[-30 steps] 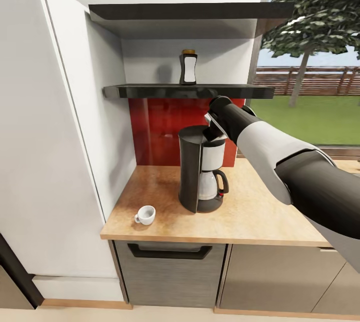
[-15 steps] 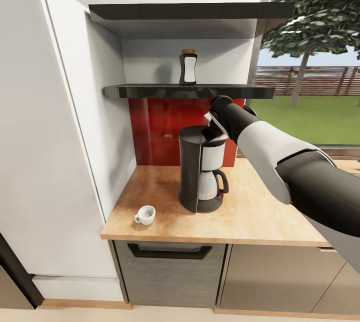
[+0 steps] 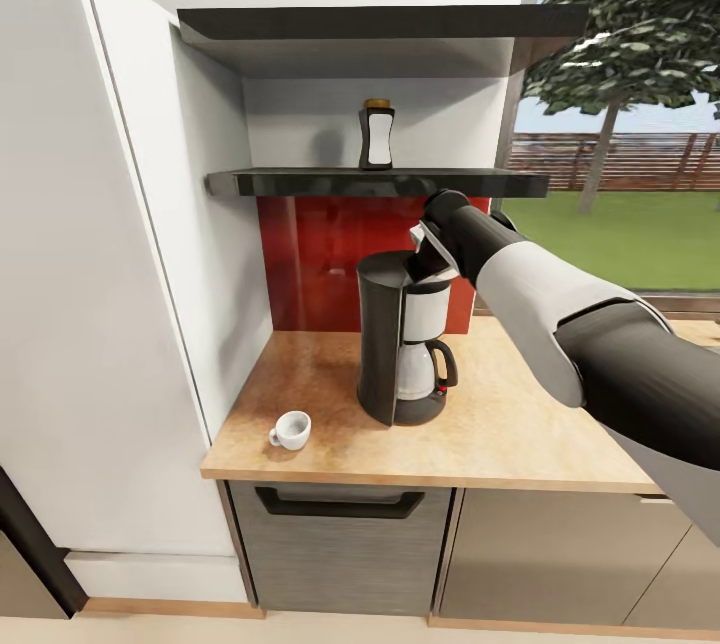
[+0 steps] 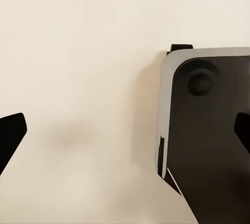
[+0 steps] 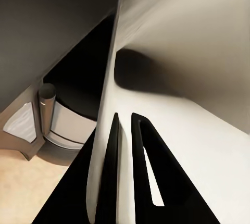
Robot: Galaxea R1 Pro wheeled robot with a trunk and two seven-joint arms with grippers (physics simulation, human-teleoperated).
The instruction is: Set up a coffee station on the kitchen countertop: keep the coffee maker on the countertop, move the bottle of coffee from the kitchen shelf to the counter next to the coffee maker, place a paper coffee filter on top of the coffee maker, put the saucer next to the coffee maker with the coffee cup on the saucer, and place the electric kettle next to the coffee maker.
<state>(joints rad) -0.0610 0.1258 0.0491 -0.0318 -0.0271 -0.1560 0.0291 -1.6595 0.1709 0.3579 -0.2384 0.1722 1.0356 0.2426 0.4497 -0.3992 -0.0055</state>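
Observation:
The black coffee maker [image 3: 385,344] stands on the beige countertop [image 3: 500,434], its carafe facing right. My right gripper [image 3: 422,264] hangs at the machine's top right edge. In the right wrist view its fingers [image 5: 112,146] are shut on a thin white paper coffee filter [image 5: 182,52], with the coffee maker [image 5: 62,125] just below. The bottle of coffee [image 3: 377,135] stands on the black kitchen shelf [image 3: 300,184]. The white coffee cup [image 3: 291,430] sits near the counter's front left corner. My left gripper [image 4: 125,135] is open over a pale floor. The saucer and the electric kettle are out of view.
A tall white cabinet [image 3: 100,274] closes off the counter's left end. A red backsplash [image 3: 320,254] runs behind the coffee maker, under the shelf. A second black shelf [image 3: 380,24] sits higher up. A window [image 3: 620,174] is at the right. A drawer handle [image 3: 340,502] is below the counter.

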